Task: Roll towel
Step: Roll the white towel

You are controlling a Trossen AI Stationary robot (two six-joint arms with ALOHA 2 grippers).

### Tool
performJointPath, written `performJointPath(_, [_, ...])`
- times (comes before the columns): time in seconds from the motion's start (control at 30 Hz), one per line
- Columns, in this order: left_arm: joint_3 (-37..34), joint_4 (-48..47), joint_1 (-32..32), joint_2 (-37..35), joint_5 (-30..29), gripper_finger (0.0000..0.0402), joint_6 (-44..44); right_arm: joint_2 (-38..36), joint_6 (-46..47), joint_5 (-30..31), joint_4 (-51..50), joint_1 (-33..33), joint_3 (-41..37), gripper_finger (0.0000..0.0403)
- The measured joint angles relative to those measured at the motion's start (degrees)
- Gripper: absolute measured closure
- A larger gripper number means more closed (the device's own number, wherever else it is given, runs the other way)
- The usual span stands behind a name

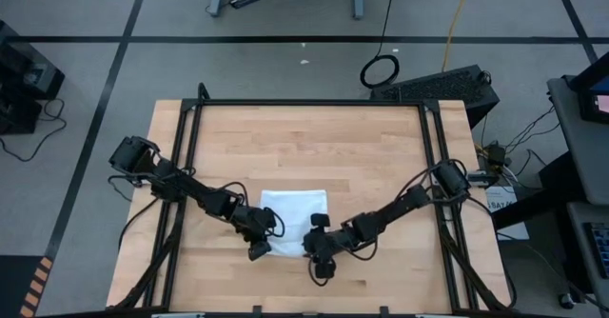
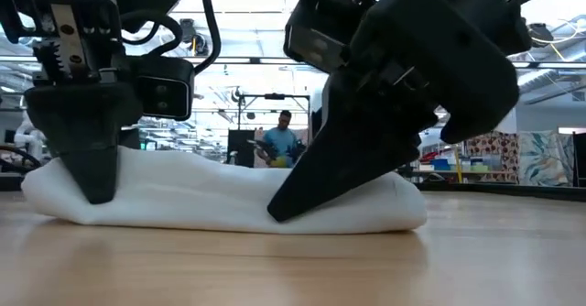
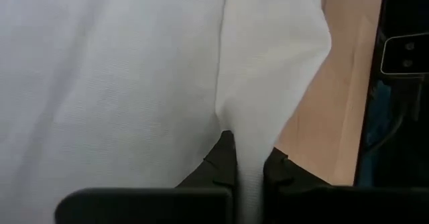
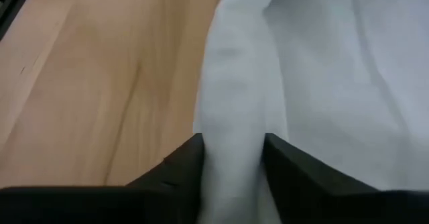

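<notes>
The towel [image 1: 295,209] is lying on the table [image 1: 314,137], toward its near edge. The left gripper [image 1: 259,250] is pinching its near hem, fingers clenched on cloth, and the right gripper is still closing around a fold. They should probably be lifting evenly, turning together.

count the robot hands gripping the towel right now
1. The left hand pinches the near-left edge of the towel, cloth between its fingers. The right hand is at the near-right edge, still closing around a fold.
</notes>
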Motion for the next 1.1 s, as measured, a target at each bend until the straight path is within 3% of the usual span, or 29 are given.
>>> performJointPath(0.17, [0.0, -0.02, -0.44, 0.0, 0.21, 0.0329, 2.5, -0.12, 1.62, -0.78, -1.23, -0.19, 0.05, 0.0309])
performJointPath(0.37, [0.0, -1.34, 0.34, -1.64, 7.21, 0.0238, 4.57, -0.12, 2.58, -0.82, -1.34, -0.19, 0.05, 0.036])
performJointPath(0.53, [0.07, -10.43, 0.65, -8.33, 5.52, 0.0203, 8.61, -0.18, 6.58, -3.49, -1.69, -1.01, 0.07, 0.0381])
performJointPath(0.63, [0.04, -15.41, -0.41, -14.27, -2.85, 0.0201, 11.91, -0.21, 8.29, -4.18, -1.76, -1.34, 0.07, 0.0385])
performJointPath(0.77, [0.06, -10.39, -6.61, -19.06, -20.12, 0.0201, 16.95, -0.21, 10.1, -5.28, -1.83, -1.9, 0.07, 0.0386])
performJointPath(1.1, [0.09, 1.67, -24.93, -10.25, -46.12, 0.02, 21.26, -0.21, 13.22, -6.47, -2.93, -2.26, 0.07, 0.0386])
